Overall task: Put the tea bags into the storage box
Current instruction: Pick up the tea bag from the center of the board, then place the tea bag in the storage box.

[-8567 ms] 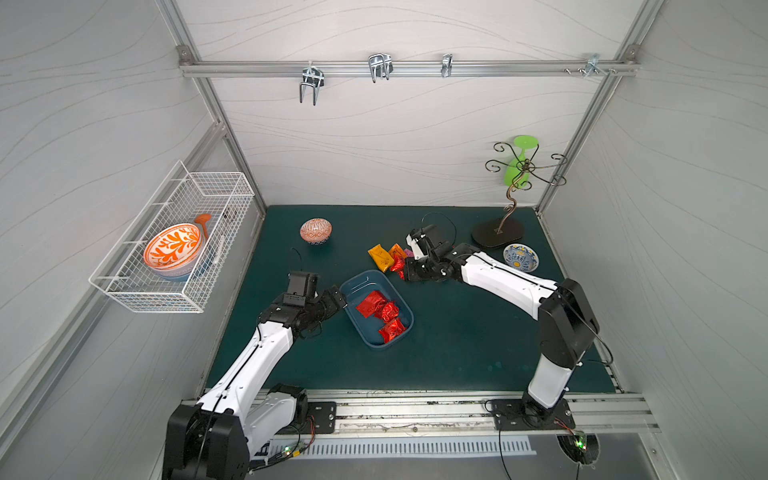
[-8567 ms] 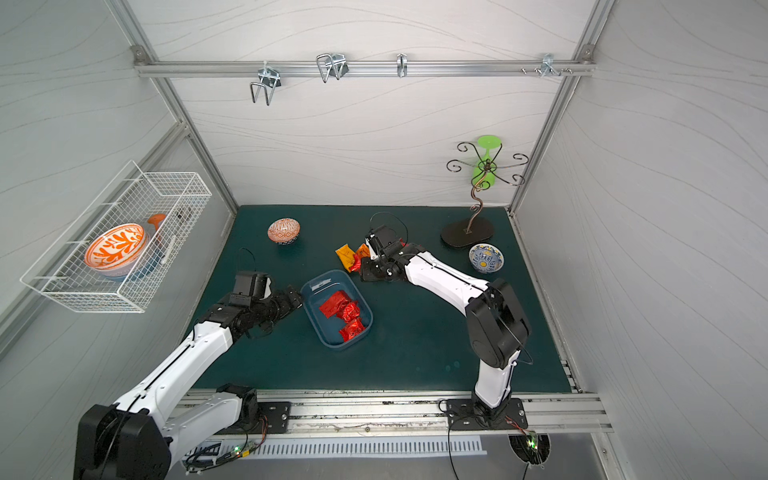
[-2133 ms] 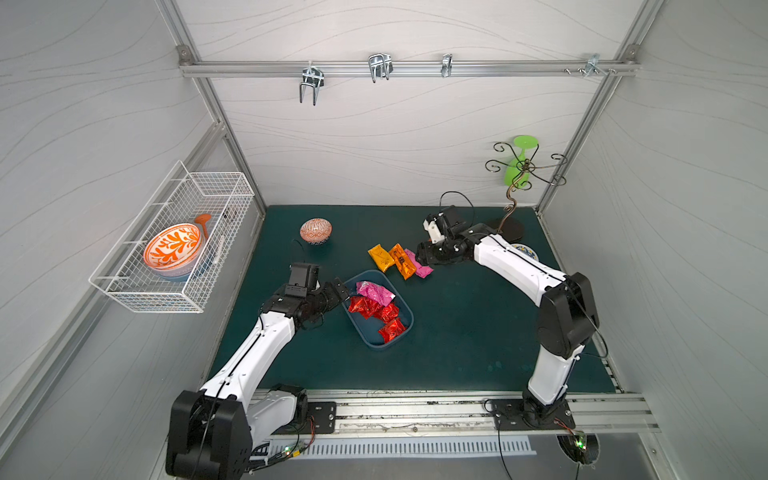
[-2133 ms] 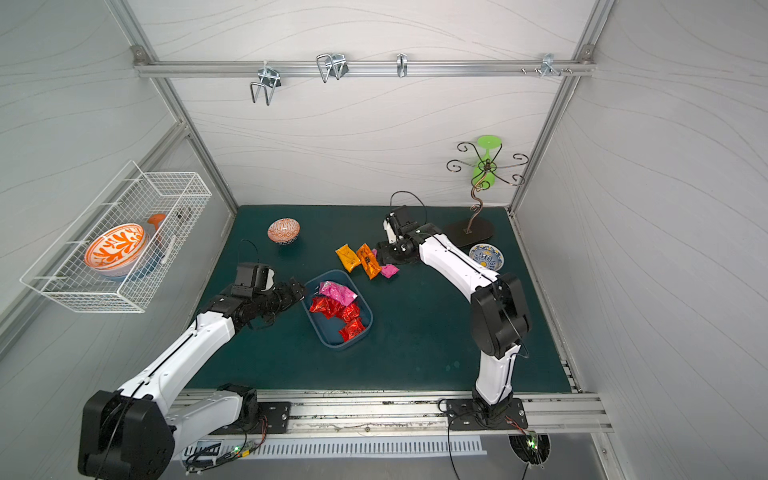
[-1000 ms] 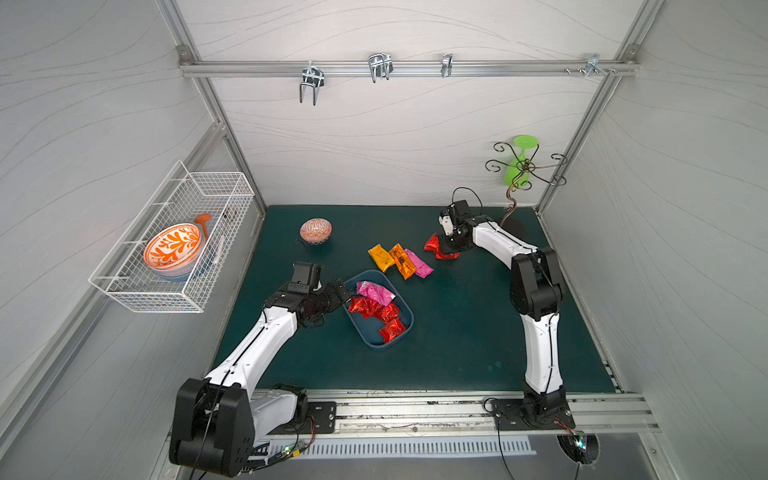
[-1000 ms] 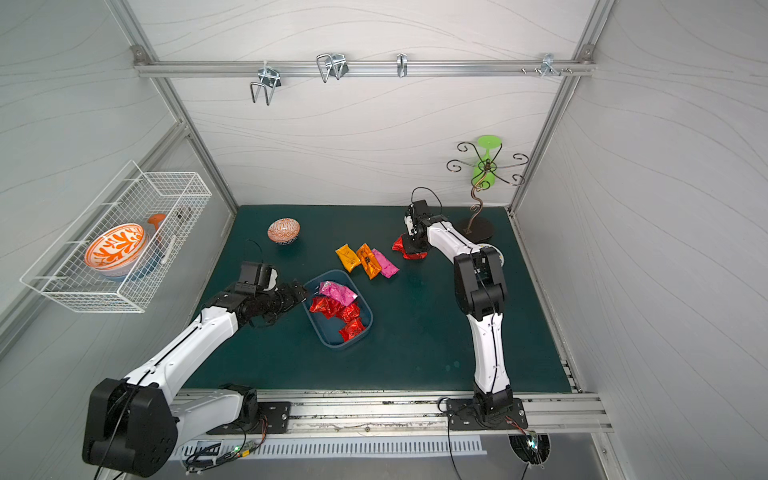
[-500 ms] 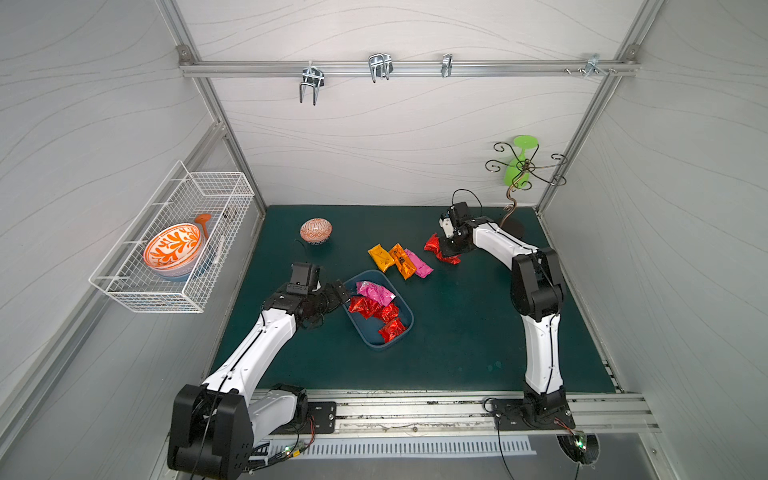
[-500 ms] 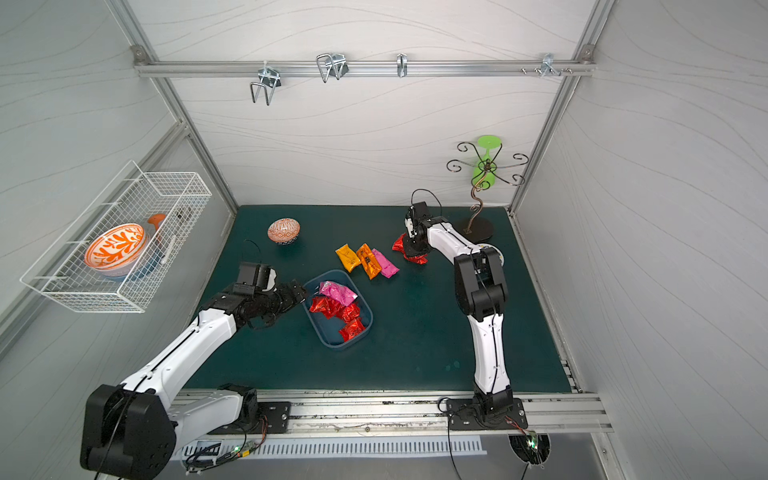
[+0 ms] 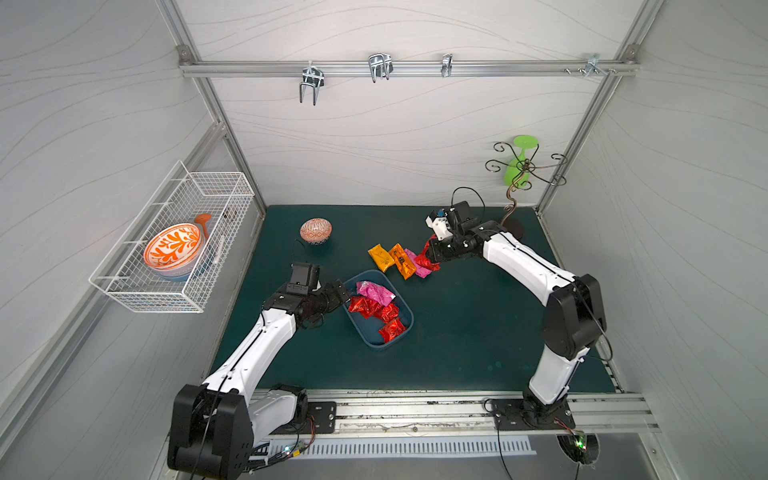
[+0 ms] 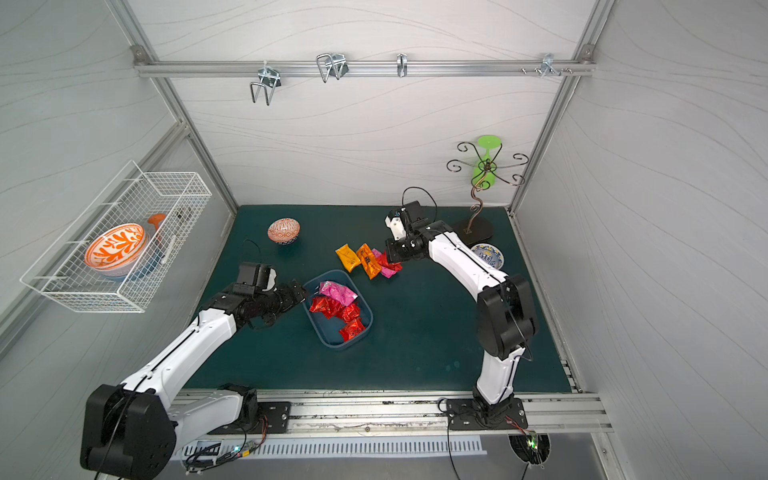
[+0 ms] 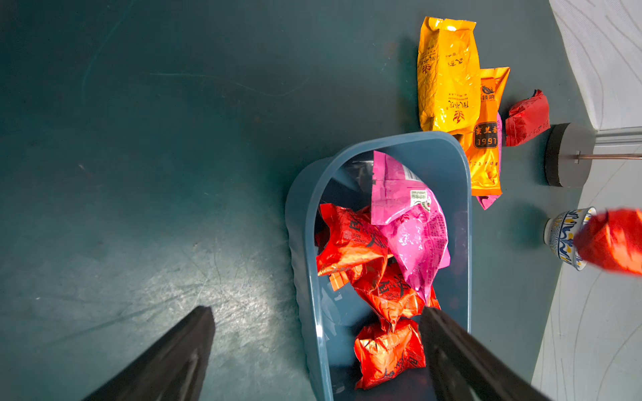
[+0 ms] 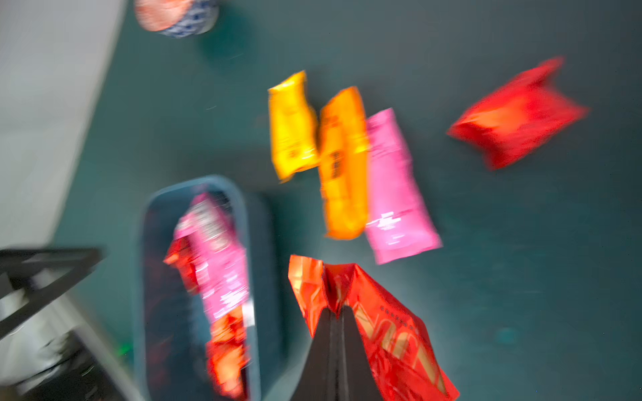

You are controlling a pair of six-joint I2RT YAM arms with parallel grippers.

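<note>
While the dark green counter point(image 9: 478, 332) fills the middle of both top views, the blue storage box point(image 9: 376, 341) sits just left of centre. It holds a pink tea bag point(image 9: 376, 291) on top of several red tea bags point(image 9: 374, 309). Up and right of it, a yellow sachet point(image 9: 381, 257), an orange sachet point(image 9: 403, 261) and a pink sachet point(image 9: 417, 268) lie side by side on the counter, outside the box. A loose red sachet point(image 11: 526, 118) lies just beyond them.

Left pincer point(image 9: 338, 291): jaws apart at the box's left rim, with one finger over the interior in the left wrist view.

Right pincer point(image 12: 336, 312): fingers together, clamped on a red sachet point(image 12: 382, 330) and seemingly lifted clear, though blur makes that hard to call.
</note>
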